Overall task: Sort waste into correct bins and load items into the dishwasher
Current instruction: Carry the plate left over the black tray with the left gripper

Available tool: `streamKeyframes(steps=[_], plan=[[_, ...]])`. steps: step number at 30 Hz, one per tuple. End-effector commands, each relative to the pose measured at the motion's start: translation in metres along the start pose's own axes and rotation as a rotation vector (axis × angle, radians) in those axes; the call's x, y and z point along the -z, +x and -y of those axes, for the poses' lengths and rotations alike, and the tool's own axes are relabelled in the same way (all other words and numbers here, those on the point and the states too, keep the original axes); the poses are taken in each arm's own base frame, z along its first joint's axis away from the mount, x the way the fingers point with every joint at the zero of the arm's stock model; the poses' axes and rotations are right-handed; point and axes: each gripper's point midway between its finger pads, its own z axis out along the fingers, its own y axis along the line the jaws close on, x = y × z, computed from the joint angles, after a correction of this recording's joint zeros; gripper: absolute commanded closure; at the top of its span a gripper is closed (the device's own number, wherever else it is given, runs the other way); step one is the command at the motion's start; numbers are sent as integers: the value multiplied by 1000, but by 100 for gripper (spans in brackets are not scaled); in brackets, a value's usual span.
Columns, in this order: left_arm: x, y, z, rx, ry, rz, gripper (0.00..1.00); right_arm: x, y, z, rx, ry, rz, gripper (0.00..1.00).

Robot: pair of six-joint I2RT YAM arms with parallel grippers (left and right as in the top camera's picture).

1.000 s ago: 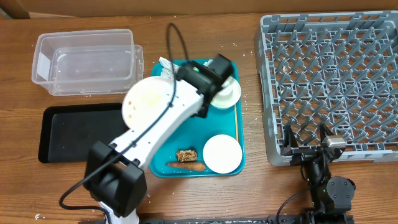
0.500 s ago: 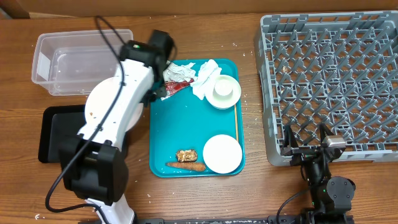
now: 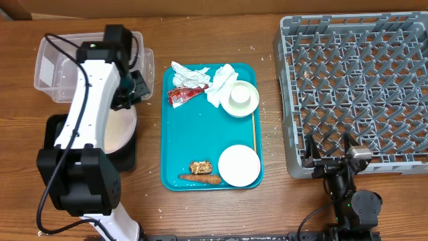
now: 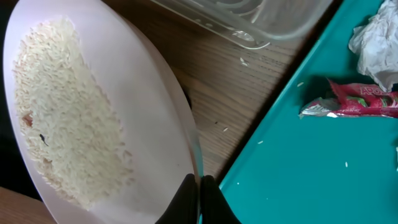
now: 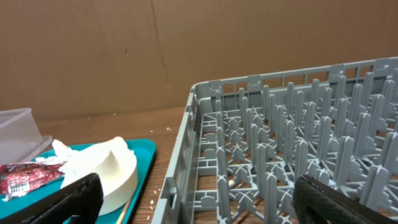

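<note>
While the large round white plate (image 4: 155,143) is pinched at its rim by the closed left gripper (image 4: 199,186), it is held just left of the teal plastic tray (image 3: 194,134), above the shallow black rectangular tray (image 3: 57,144). Loose white rice (image 4: 62,112) is spread across it. Dumping the rice is judged the step in hand, and a steeper tilt is called for next. The right gripper (image 3: 329,148) is held wide open and empty, well right of the teal tray.

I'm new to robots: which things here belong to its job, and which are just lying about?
Part of the job: large plate with rice, small plate, bowl, napkins, red wrapper, carrot, brown lump, clear tub, black tray, dish rack.
Just lying about: teal tray, table.
</note>
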Motion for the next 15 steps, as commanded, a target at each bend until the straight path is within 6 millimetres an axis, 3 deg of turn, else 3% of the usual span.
streamKeyframes(steps=[1, 15], plan=[[7, -6, 5, 7, 53, 6, 96, 0, 1, 0, 4, -1, 5, 0], [9, -6, 9, -5, 198, -53, 96, 0, 1, 0, 4, -1, 5, 0]])
